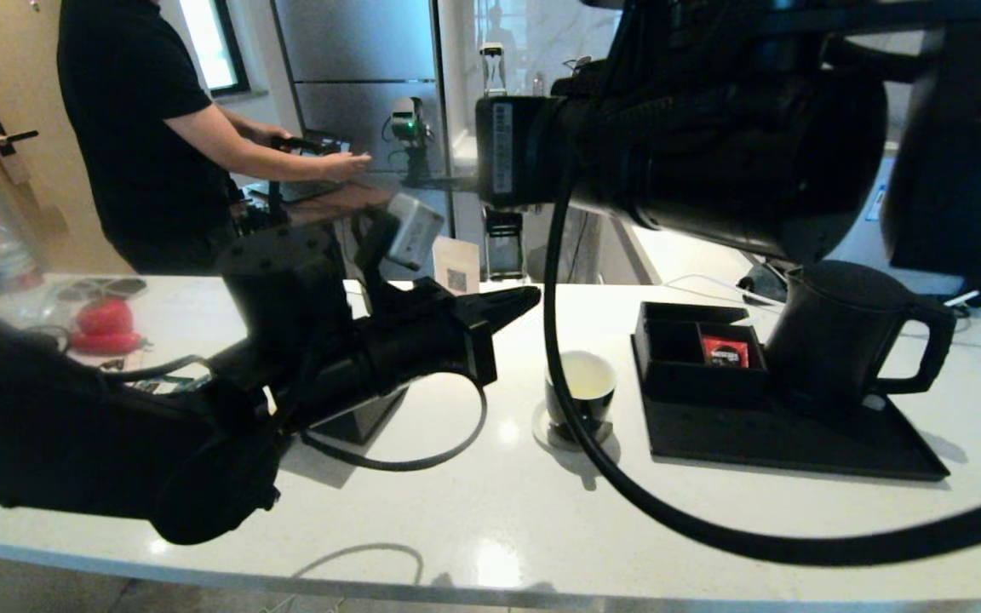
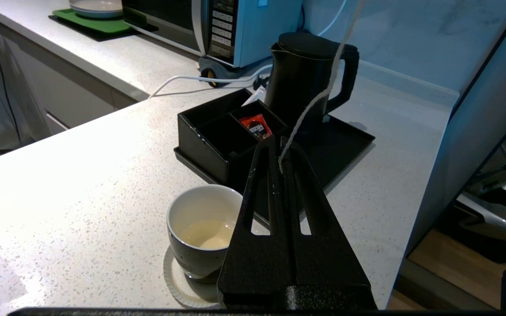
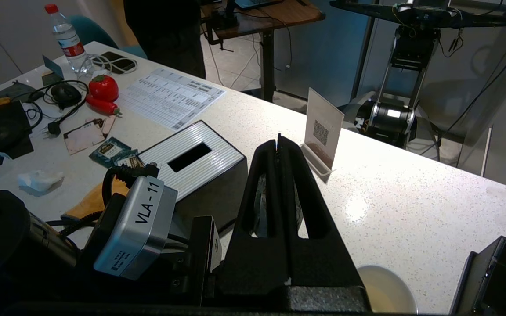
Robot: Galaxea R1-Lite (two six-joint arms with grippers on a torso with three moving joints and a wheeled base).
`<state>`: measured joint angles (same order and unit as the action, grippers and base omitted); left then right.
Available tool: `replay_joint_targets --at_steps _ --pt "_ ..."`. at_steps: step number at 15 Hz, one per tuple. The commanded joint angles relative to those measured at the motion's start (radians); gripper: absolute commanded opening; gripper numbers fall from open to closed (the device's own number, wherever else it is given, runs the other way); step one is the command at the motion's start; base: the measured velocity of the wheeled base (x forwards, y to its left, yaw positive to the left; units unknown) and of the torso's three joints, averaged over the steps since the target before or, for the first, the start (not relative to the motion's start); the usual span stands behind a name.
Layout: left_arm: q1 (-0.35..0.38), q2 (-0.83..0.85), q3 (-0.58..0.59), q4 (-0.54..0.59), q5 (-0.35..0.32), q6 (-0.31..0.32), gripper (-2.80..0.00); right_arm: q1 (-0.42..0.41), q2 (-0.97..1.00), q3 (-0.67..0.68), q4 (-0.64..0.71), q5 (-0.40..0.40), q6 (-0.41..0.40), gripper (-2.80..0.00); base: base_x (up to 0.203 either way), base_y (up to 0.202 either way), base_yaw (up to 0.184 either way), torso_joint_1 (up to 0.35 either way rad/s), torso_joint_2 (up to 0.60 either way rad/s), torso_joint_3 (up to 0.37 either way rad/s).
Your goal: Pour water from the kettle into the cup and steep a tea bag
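L hand clenched on the white string of the tea bag, just above the cup. Cup sits on a coaster, mid-desk, holding pale water. R hand clenched; whether it grips anything: cannot tell. Kettle stands on black tray toward desk's right end, beside the box w/ red "NESCAFE" sachet. Camera block reads "VLA-11".

counter: white speckled | on it: coaster, black tray, tissue box
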<state>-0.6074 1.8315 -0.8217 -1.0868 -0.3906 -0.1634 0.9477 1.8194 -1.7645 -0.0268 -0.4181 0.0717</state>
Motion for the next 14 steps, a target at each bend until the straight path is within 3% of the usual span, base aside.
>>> replay_joint_targets --at_steps 1,14 --pt "0.0 -0.006 0.001 -0.007 -0.002 -0.001 -2.8 0.0 -0.002 0.002 0.001 -0.002 0.0 -2.8 0.0 0.0 0.0 0.0 0.0 0.0" --pt "0.006 -0.006 0.007 -0.007 -0.002 -0.002 -2.8 0.0 -0.131 0.231 -0.057 -0.006 0.008 -2.8 0.0 0.0 0.0 0.0 0.0 0.0"
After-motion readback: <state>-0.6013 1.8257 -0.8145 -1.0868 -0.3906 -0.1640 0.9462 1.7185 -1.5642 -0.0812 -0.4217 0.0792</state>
